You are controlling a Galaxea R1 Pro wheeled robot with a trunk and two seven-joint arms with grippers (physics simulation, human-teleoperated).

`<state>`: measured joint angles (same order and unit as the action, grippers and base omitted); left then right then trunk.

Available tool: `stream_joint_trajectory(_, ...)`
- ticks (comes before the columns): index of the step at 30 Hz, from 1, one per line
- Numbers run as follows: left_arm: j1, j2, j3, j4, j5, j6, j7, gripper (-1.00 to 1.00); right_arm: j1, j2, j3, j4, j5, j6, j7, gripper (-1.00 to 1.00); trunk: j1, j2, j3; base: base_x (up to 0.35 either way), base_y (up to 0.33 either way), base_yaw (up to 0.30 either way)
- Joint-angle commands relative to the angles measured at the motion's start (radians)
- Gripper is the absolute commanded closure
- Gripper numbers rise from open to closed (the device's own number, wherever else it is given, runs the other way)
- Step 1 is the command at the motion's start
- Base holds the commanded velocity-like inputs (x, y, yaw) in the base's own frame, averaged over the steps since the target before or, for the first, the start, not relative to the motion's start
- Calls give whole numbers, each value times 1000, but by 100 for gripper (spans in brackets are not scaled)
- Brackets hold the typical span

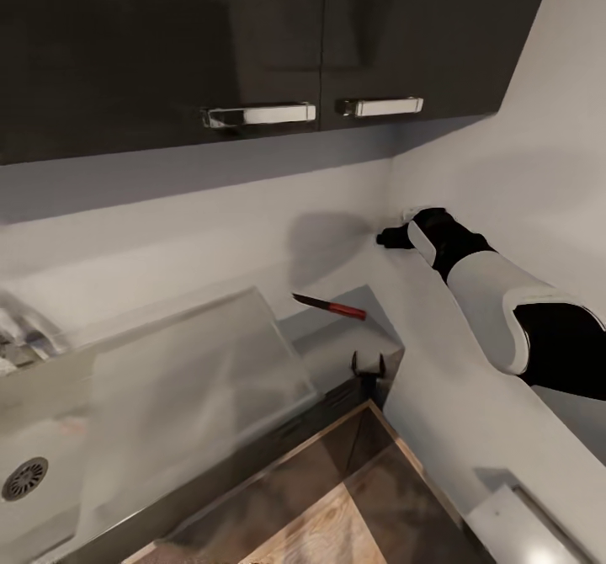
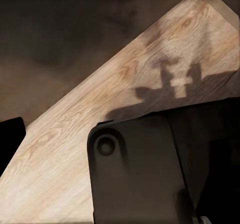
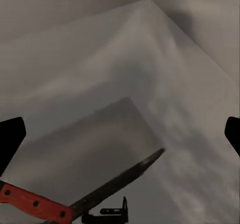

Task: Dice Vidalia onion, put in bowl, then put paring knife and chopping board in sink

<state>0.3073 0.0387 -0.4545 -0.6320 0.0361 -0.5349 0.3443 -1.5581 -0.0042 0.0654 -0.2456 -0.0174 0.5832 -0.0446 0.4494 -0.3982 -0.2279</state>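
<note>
Head view shows the slim paring knife with red handle and dark pointed blade (image 1: 330, 305) lying flat on the smooth grey bench (image 1: 337, 341), just beyond the flat drainboard end of the grey steel sink (image 1: 181, 379), blade tip pointing back toward the sink. The right hand (image 1: 389, 238) hangs above the knife, close to the pale wall beyond the sink, its two fingertips standing apart with nothing between them. In the right wrist view the knife (image 3: 75, 196) lies at the bottom of the picture, below the line between those separated fingertips, so the arm does not yet appear positioned for a descent onto the red handle. The left hand (image 1: 369, 368) sits off the bench edge beyond the sink, above wooden floor; whether it is apart or together cannot be determined.
</note>
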Motion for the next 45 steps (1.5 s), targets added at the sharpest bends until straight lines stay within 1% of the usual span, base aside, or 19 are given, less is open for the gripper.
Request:
stream_joint_trajectory(1,0,1,-7,-2,4,0,9,-100,-1,0,7,-1,-3,6,-3,-100,1,-2,-2,0,0,273)
stream_joint_trajectory(22,0,1,-7,-2,4,0,9,-100,3,-2,7,-1,-1,6,-1,-100,1,-2,-2,-44,-11,271)
stream_joint_trajectory(32,0,1,-7,-1,4,3,9,-100,6,-2,7,-1,-1,-1,-1,-100,1,-2,-2,45,0,31)
stream_joint_trajectory(35,0,1,-7,2,4,3,9,-100,18,-3,7,3,1,-7,-1,-100,1,-2,-2,7,0,1)
stream_joint_trajectory(37,0,1,-7,8,3,3,8,-100,24,-5,7,4,6,-8,-1,-100,1,-2,-2,3,-21,0)
stream_joint_trajectory(42,0,-10,-7,19,2,2,7,-100,43,-10,7,12,51,-9,0,-100,1,-2,-2,1,-19,0)
stream_joint_trajectory(45,0,-11,-7,20,2,1,7,-100,48,-13,7,26,60,-10,0,-100,1,-2,-2,0,-3,0)
